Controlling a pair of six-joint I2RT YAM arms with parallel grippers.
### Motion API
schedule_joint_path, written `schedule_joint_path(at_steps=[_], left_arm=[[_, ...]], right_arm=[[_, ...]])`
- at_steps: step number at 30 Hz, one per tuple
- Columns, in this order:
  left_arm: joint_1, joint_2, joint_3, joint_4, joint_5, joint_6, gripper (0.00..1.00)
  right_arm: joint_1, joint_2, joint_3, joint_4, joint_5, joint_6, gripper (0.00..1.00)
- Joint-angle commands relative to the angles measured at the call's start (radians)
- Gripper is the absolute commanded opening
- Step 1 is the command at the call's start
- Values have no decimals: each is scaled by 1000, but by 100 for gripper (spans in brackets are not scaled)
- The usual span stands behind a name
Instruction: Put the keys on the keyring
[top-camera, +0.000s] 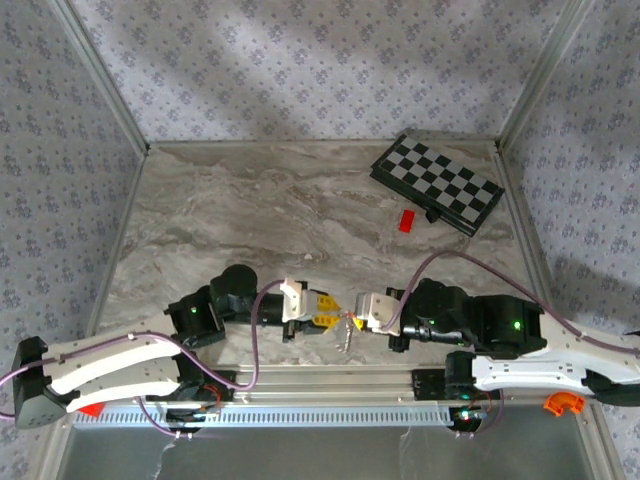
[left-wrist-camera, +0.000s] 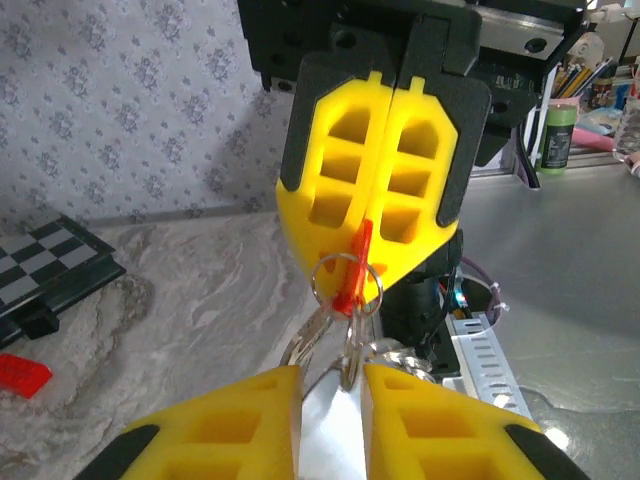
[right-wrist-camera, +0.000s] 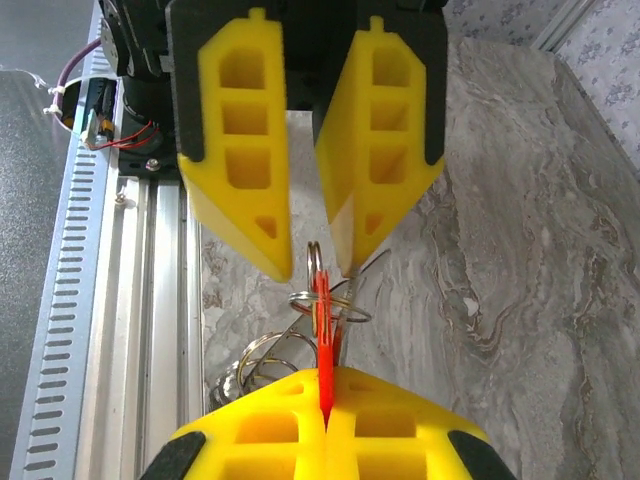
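Facing the left gripper (right-wrist-camera: 315, 268) near the table's (top-camera: 250, 210) front edge, the right gripper (right-wrist-camera: 325, 400) pinches a red tab (right-wrist-camera: 323, 335) bearing the keyring (right-wrist-camera: 313, 258) and keys (left-wrist-camera: 303, 342) — left fingers slightly apart around the ring.

Bare tabletop (top-camera: 250, 210) left and centre; chessboard (top-camera: 437, 185), red block (top-camera: 407, 221) far right; left claw (top-camera: 336, 316), right claw (top-camera: 359, 306) nose-to-nose.

No word, number, brand or sign can be read anywhere here. The green bottle (left-wrist-camera: 560, 135) past the counter's (left-wrist-camera: 560, 260) far edge wears a label, too small and blurred to make out. The checkered board (top-camera: 437, 183) shows plain squares, unlettered.
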Motion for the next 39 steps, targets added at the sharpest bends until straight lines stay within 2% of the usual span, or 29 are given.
schedule_joint_path(at_steps=[1, 7, 12, 26, 39], left_arm=[[0, 8, 44, 56, 40, -8, 20], [-3, 22, 51, 59, 50, -10, 16], [-3, 26, 47, 74, 46, -8, 0], [-11, -102, -43, 170, -202, 1, 0], [-13, -116, -42, 177, -177, -16, 0]], right_arm=[[2, -15, -4, 36, -21, 9, 0], [0, -9, -6, 44, -27, 6, 0], [-3, -6, -5, 44, -16, 11, 0], [-4, 21, 0, -12, 77, 32, 0], [-5, -19, -32, 33, 121, 50, 0]])
